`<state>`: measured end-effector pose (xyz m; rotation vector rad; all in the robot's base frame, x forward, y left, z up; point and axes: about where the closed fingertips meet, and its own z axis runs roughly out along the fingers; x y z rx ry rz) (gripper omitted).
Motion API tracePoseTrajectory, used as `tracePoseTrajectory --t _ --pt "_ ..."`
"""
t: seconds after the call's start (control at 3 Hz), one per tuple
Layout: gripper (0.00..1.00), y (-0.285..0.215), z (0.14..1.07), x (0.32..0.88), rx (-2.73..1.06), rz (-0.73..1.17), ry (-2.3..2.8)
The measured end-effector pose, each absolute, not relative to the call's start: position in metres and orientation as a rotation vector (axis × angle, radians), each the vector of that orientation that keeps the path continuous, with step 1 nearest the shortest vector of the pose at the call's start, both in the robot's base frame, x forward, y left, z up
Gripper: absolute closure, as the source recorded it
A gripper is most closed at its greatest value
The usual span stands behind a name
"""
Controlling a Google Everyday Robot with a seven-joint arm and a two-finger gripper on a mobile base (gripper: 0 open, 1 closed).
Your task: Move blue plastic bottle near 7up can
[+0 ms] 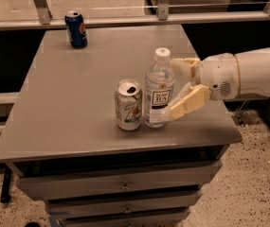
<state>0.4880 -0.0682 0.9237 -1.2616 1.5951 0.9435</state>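
Observation:
The blue plastic bottle (158, 90), clear with a white cap and a tea label, stands upright on the grey table (77, 98). It is right beside the 7up can (128, 105), which stands just to its left, almost touching. My gripper (169, 89) reaches in from the right at the bottle's right side. Its fingers are spread: one finger (184, 64) lies behind the bottle's shoulder and the other (187, 103) angles down in front of its lower label. The gripper is open and loosely flanks the bottle.
A dark blue soda can (76, 29) stands at the table's far left corner. A metal rail (125, 19) runs behind the table. Drawers (120, 186) sit below the front edge. The table's right edge is close under my arm.

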Motion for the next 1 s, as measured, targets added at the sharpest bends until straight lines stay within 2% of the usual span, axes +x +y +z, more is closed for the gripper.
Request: tracePoseTrajectory --t 0.33,0.67,1.0 --pt "0.00 -0.090 0.926 0.499 -1.283 0.886 1.603" --pt "0.00 -0.140 0.936 0.526 -1.286 0.767 1.610" --pt "0.00 -0.149 0.954 0.533 -1.271 0.727 1.589"
